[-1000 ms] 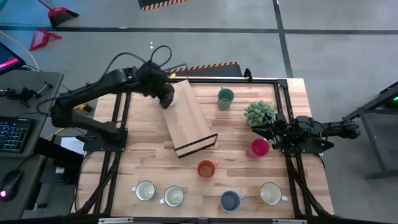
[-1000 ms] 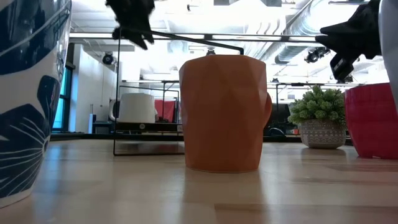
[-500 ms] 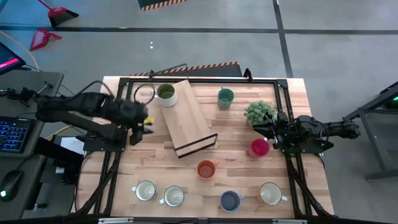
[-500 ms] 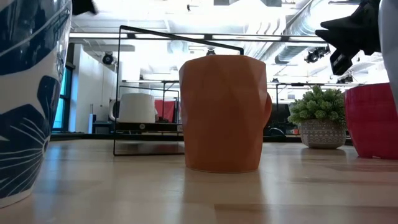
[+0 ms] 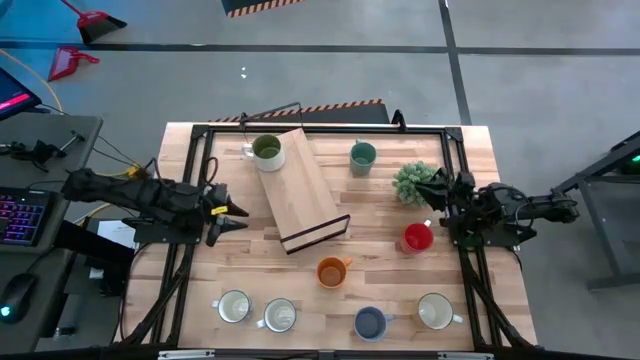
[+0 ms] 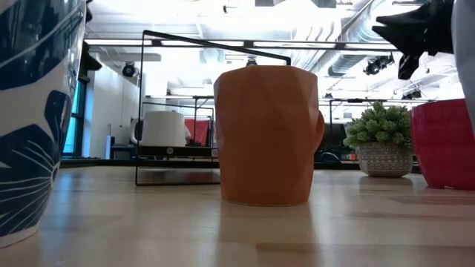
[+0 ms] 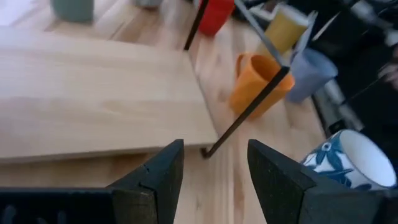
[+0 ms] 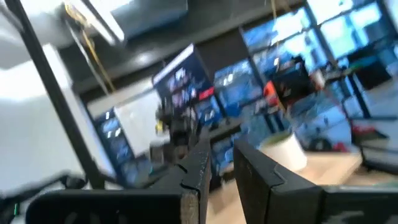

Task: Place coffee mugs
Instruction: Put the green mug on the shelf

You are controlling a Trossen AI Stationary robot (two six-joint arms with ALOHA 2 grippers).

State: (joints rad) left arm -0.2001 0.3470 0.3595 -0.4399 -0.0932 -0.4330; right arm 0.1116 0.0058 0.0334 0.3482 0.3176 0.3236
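My left gripper (image 5: 228, 214) hangs open by the table's left edge, fingertips toward the wooden rack (image 5: 300, 195); its wrist view shows the gripper (image 7: 214, 149) with nothing between the fingers. The olive mug (image 5: 266, 152) stands on the rack's far end. On the table stand the teal mug (image 5: 362, 156), red mug (image 5: 417, 237), orange mug (image 5: 332, 271), blue mug (image 5: 370, 323) and three white mugs (image 5: 233, 306) (image 5: 280, 315) (image 5: 435, 311). My right gripper (image 5: 440, 200) hovers at the plant's right edge, beyond the red mug, holding nothing, its fingers (image 8: 199, 168) a narrow gap apart.
The rack is a slanted wooden board on a black wire frame (image 6: 215, 44), left of the table's middle. The spiky potted plant (image 6: 382, 148) stands near the right edge, close to my right gripper. Black rails (image 5: 195, 250) run along both table sides. Bare wood shows between rack and near-edge mugs.
My left gripper has left the olive mug on the rack's far end and swung away toward the table's left edge and nearer; the mug stays standing there. My right gripper has shifted slightly toward the far edge, closer to the plant. The other mugs have not moved.
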